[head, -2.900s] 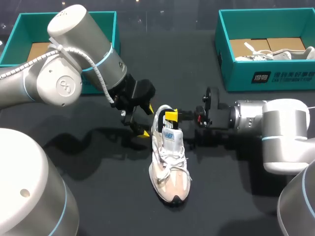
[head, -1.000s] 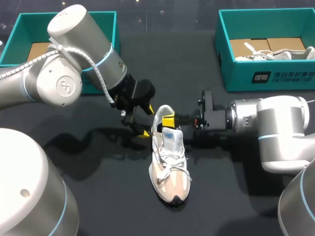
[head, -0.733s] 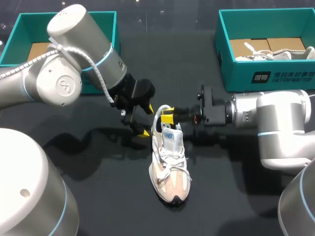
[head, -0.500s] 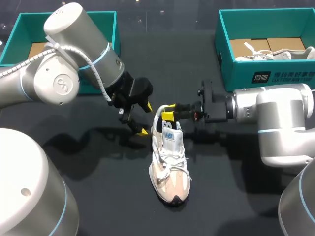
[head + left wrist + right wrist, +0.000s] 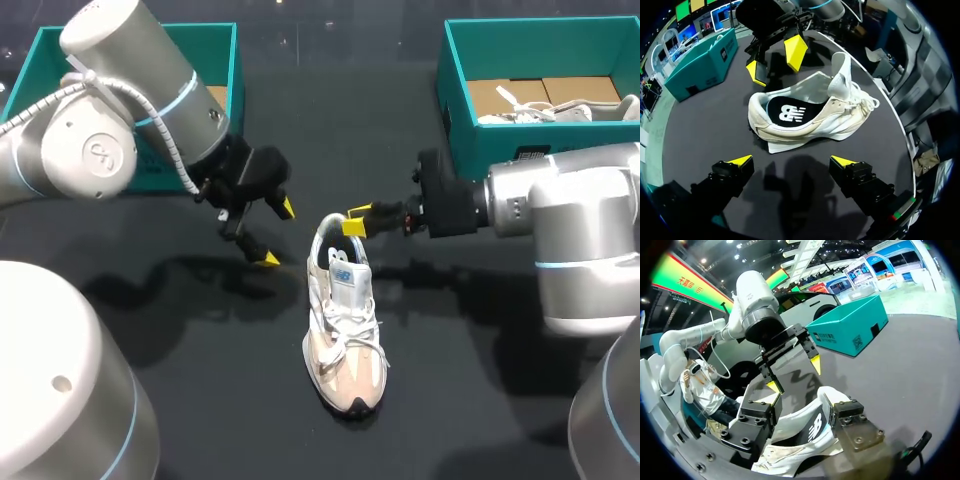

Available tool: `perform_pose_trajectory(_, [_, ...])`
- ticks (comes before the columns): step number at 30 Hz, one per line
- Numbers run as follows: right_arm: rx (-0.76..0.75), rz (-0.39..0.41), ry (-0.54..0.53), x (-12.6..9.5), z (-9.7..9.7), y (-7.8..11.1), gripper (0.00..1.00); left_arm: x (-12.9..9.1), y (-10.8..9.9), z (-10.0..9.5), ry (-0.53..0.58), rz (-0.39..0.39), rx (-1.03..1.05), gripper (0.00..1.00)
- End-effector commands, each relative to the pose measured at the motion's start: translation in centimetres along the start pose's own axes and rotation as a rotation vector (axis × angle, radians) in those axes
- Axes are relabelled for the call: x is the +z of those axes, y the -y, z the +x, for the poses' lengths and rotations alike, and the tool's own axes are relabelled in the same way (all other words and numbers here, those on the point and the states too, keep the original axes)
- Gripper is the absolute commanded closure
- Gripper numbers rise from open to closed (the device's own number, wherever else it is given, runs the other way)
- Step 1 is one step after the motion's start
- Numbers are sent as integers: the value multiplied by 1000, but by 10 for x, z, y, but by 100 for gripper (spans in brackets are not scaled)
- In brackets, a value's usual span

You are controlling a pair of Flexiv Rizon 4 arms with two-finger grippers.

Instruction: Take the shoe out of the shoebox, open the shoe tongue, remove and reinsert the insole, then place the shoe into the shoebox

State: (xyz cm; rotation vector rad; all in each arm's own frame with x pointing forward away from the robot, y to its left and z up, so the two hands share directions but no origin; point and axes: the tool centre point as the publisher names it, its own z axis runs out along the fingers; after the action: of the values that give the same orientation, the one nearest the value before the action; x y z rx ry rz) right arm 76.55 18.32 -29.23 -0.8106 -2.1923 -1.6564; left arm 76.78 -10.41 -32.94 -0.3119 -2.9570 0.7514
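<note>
The white sneaker (image 5: 345, 320) stands upright on the dark table (image 5: 200, 390). Beside its heel the left gripper (image 5: 278, 234) hangs spread and empty. The right gripper (image 5: 354, 220), fingers also apart, hovers just above that heel.

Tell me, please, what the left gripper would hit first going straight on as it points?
Probably the shoe: it lies side-on just ahead of the open left gripper, though depth is unclear.

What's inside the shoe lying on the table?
The shoe holds a dark insole with a white logo, visible at the heel end. Its front part is hidden under the tongue and laces.
</note>
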Motion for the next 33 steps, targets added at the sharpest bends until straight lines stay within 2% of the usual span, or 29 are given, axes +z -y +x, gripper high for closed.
perform_pose_trajectory(1, [23,73,15,-16,1,-5,50,-21,-7,4,-8,-8,22,0])
perform_pose_trajectory(11, [113,270,3,-35,-9,-13,51,-54,-17,0,-30,-35,98,0])
perform_pose_trajectory(17, [174,418,-13,-45,-16,-20,52,-69,-24,-3,-36,-59,115,0])
perform_pose_trajectory(23, [217,537,0,-53,-17,-26,53,-87,-30,-6,-50,-63,129,0])
perform_pose_trajectory(30, [255,664,110,-61,-11,-30,54,-107,-40,-10,-79,-78,159,0])
perform_pose_trajectory(33, [271,697,174,-63,-7,-31,66,-115,-45,-13,-80,-85,177,0])
